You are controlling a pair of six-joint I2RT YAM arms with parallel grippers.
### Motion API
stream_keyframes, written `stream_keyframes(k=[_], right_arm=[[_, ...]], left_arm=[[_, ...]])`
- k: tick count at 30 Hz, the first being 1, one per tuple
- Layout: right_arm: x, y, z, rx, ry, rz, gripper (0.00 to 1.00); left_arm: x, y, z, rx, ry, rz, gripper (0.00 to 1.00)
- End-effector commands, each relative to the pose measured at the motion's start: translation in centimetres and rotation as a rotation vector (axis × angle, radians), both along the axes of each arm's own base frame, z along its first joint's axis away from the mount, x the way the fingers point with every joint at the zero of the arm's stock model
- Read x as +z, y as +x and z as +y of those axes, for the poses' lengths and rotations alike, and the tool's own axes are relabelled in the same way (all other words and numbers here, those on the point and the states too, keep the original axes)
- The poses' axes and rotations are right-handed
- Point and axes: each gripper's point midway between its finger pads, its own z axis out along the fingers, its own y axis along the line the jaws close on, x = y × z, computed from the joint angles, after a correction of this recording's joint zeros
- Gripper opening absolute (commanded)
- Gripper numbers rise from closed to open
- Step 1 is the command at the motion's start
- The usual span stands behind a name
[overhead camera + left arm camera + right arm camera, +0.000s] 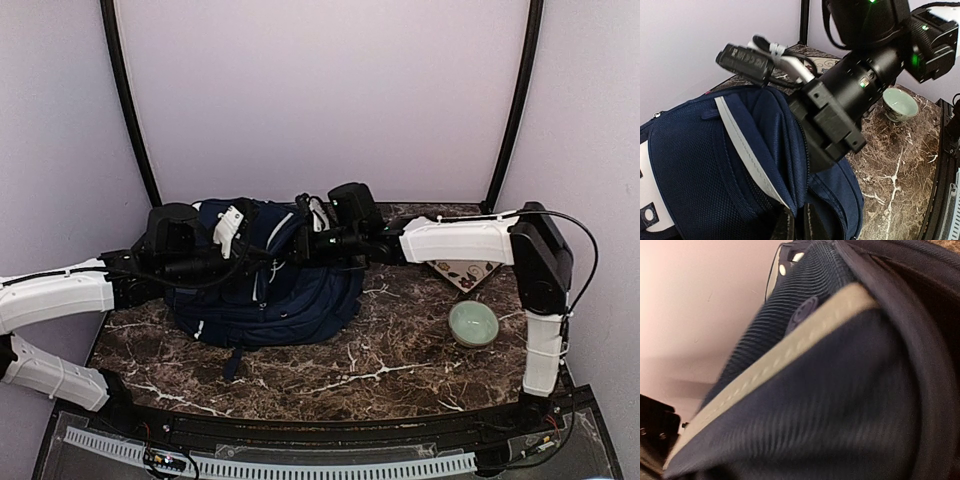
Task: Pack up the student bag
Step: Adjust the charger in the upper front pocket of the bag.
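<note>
The student bag (pixel 265 290), navy with white stripes and a white patch (pixel 230 225), lies at the back left of the marble table. My left gripper (pixel 222 262) is at its left side. In the left wrist view the left gripper (pixel 802 216) is shut on a fold of the bag's navy fabric (pixel 700 165), and one finger (pixel 783 227) shows beside the fold. My right gripper (pixel 298 245) reaches into the bag's top from the right. Its tips are hidden under the fabric (pixel 826 150). The right wrist view shows mostly blurred bag fabric (pixel 815 405) and a white stripe; no fingers show.
A pale green bowl (pixel 473 323) stands on the right part of the table and also shows in the left wrist view (pixel 900 104). A triangular patterned dish (pixel 463 272) lies behind it, under the right arm. Walls close the back and both sides.
</note>
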Motion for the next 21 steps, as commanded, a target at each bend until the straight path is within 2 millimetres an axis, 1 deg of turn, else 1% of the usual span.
stream_keyframes(k=[1, 3, 7, 8, 10, 12, 14, 18, 19, 21], right_arm=[[2.1, 1.1, 2.4, 0.015, 0.168, 0.036, 0.22], [2.3, 2.4, 2.2, -0.032, 0.214, 0.047, 0.20], [1.7, 5.1, 2.0, -0.128, 0.231, 0.069, 0.19], [1.6, 5.6, 1.9, -0.141, 0.246, 0.084, 0.19], [1.8, 6.0, 1.5, -0.144, 0.290, 0.119, 0.19], [2.1, 5.6, 1.2, -0.131, 0.292, 0.128, 0.20], [2.3, 5.0, 0.7, -0.118, 0.255, 0.114, 0.22], [3.4, 3.2, -1.2, -0.097, 0.184, 0.077, 0.26], [4.1, 2.6, -1.8, -0.090, 0.174, 0.066, 0.27], [4.2, 1.6, -3.0, -0.086, 0.132, 0.065, 0.28]], left_arm=[[2.9, -0.3, -0.4, -0.023, -0.067, -0.046, 0.00], [2.9, -0.4, -0.5, -0.028, -0.067, -0.046, 0.00], [2.8, -0.8, -0.9, -0.059, -0.073, -0.029, 0.00], [2.8, -0.8, -1.0, -0.062, -0.075, -0.025, 0.00], [2.5, -0.8, -1.1, -0.063, -0.074, -0.018, 0.00], [2.3, -0.7, -1.1, -0.060, -0.069, -0.013, 0.00], [1.9, -0.5, -1.1, -0.052, -0.056, -0.002, 0.00], [1.1, -0.2, -1.1, -0.043, -0.015, 0.015, 0.00], [1.1, -0.1, -1.0, -0.038, -0.002, 0.016, 0.00], [1.1, 0.1, -0.9, -0.033, 0.012, 0.009, 0.00]])
